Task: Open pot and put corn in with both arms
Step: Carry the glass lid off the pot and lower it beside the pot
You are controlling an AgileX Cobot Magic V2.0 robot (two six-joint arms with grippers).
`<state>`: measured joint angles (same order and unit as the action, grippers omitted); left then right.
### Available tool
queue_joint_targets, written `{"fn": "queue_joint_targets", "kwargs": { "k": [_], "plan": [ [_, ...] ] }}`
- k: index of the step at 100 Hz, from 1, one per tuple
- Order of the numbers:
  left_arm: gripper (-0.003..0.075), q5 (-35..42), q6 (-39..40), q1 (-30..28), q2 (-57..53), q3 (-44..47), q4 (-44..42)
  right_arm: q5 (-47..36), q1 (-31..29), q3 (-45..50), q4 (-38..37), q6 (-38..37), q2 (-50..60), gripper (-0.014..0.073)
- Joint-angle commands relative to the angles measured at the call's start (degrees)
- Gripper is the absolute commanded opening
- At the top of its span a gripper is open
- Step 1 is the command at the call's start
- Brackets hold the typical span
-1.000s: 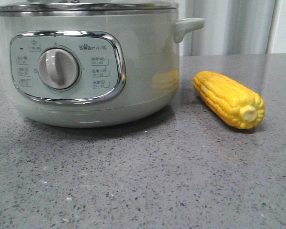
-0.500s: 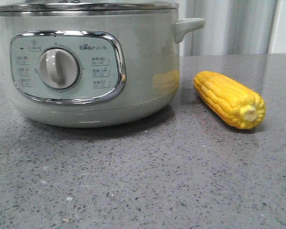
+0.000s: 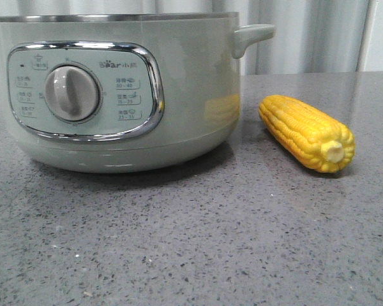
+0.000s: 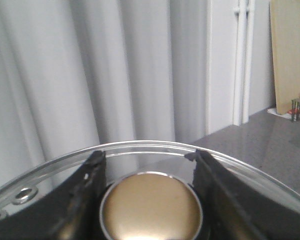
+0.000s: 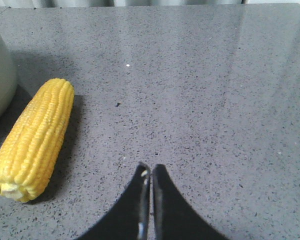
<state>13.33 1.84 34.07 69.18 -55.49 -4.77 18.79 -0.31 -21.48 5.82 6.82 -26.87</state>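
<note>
- The table [image 3: 198, 242] is grey speckled stone, and everything sits on it.
- The pot [image 3: 115, 89] stands at the left of the front view, dial facing the camera. No lid shows on its steel rim there, so I'd say it's open and ready for loading.
- The lid [image 4: 155, 150] only turns up in the left wrist view: a glass dome with a gold knob [image 4: 150, 210], seen against curtains, so it looks lifted clear of the pot.
- The left gripper [image 4: 149, 172] has its fingers on either side of that knob, clamped on it. That's why the lid hangs there.
- The corn [image 3: 306, 132] lies on its side just right of the pot, not touching it, stub end toward the camera.
- The right gripper [image 5: 150, 175] appears only in its own wrist view: fingers pressed together, empty, over bare table near the corn. It'd need to spread before grabbing.
</note>
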Motion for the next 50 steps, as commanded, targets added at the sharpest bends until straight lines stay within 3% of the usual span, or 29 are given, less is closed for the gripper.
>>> {"fn": "queue_joint_targets", "kwargs": {
  "k": [1,15,50],
  "plan": [
    [-0.0020,2.6,-0.7,-1.9,-5.7,-2.6,0.2,-4.7,0.1,-1.5,0.2,0.4,-0.7,-0.0074],
    [-0.0020,-3.2,-0.7,-7.4,-11.9,-0.8,0.2,-4.7,0.1,-1.5,0.2,0.4,-0.7,-0.0074],
    [-0.0020,-3.2,-0.7,-21.7,-29.5,16.2,0.2,-4.7,0.1,-1.5,0.2,0.4,-0.7,-0.0074]
  ]
}}
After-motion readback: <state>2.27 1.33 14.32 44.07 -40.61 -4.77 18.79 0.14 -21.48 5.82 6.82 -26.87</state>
